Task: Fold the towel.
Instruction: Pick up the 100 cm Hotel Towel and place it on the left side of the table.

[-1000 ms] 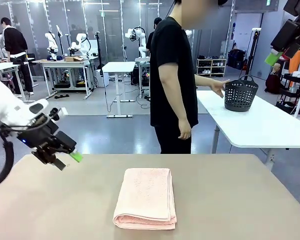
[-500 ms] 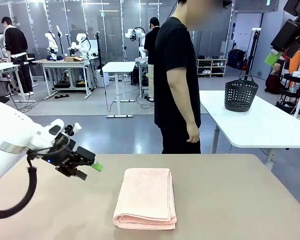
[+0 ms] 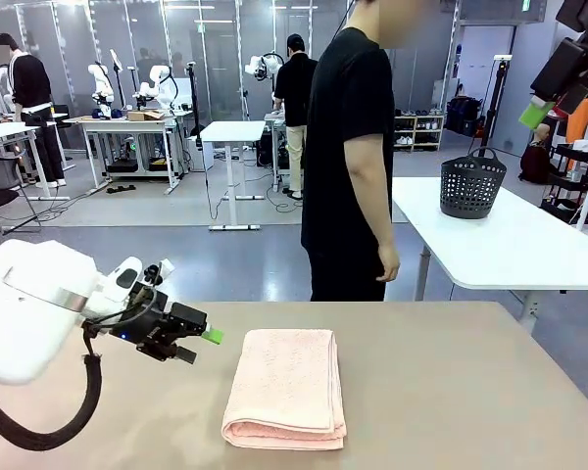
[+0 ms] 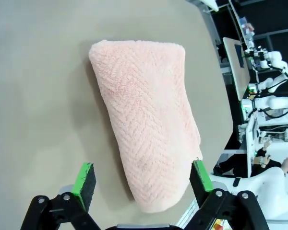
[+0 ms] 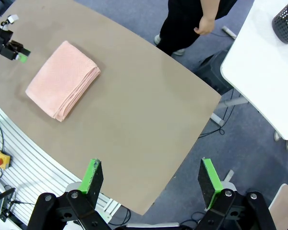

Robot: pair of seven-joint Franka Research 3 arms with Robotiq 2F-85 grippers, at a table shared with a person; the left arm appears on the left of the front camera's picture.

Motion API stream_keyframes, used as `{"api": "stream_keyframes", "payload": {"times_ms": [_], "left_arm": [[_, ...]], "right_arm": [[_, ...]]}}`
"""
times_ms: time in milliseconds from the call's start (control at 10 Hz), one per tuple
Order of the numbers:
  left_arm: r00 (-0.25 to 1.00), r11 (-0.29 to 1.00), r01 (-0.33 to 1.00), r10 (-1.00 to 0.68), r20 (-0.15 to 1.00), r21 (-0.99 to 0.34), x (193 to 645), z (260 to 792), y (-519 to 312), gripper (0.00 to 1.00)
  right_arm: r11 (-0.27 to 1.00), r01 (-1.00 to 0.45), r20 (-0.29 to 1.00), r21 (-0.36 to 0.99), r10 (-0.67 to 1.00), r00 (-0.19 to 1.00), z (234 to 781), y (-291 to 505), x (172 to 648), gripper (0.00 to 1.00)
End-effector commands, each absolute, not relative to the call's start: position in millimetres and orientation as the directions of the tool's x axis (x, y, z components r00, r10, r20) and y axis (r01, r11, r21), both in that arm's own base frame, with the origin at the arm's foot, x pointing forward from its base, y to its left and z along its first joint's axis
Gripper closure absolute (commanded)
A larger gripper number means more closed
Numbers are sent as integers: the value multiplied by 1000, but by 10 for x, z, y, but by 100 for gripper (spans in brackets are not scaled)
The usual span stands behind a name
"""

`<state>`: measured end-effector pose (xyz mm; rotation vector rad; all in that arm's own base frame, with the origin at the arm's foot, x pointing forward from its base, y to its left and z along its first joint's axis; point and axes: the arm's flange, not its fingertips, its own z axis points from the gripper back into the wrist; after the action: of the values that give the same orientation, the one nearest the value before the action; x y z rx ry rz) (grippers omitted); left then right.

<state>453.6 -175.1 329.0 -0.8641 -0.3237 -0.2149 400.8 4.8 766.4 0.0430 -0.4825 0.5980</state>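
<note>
- At the left of the front view you have the left gripper (image 3: 198,345) low over the table (image 3: 451,392), its green-padded fingers aimed toward picture right, just beside the left edge of the towel (image 3: 286,387) and clear of it.
- In the left wrist view that same gripper (image 4: 143,184) has its jaws spread wide and is holding nothing; you see the towel (image 4: 146,120) running from the upper left of the frame down between the two green pads (image 4: 85,179), with bare table (image 4: 38,96) to the left of it.
- At the lower centre of the front view the towel lies folded into a thick rectangle, long side running away from you, its rounded fold at the near end and flat on the tan table.
- Just right of centre, at the far edge of the table, a person (image 3: 351,157) in black stands side-on, one hand (image 3: 387,264) hanging by the hip, well apart from the towel.
- Further right you see a white table (image 3: 510,245) with a dark basket (image 3: 471,182) standing on it.
- In the right wrist view your right gripper (image 5: 150,178) is high above the table (image 5: 144,110) near its edge, jaws fully apart and empty; the towel (image 5: 62,86) sits at the upper left of that frame, with the left gripper (image 5: 20,53) just beside it.
</note>
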Motion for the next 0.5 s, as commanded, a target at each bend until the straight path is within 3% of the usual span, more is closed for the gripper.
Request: {"api": "stream_keyframes", "payload": {"times_ms": [0, 400], "left_arm": [[936, 593, 295, -24, 350, -749, 4685, 3088, -1820, 0], [963, 543, 239, -26, 269, -805, 4768, 2750, -1971, 0]], "right_arm": [[831, -547, 447, -101, 529, 721, 7659, 43, 4002, 0], [831, -547, 447, -101, 529, 721, 7659, 43, 4002, 0]]}}
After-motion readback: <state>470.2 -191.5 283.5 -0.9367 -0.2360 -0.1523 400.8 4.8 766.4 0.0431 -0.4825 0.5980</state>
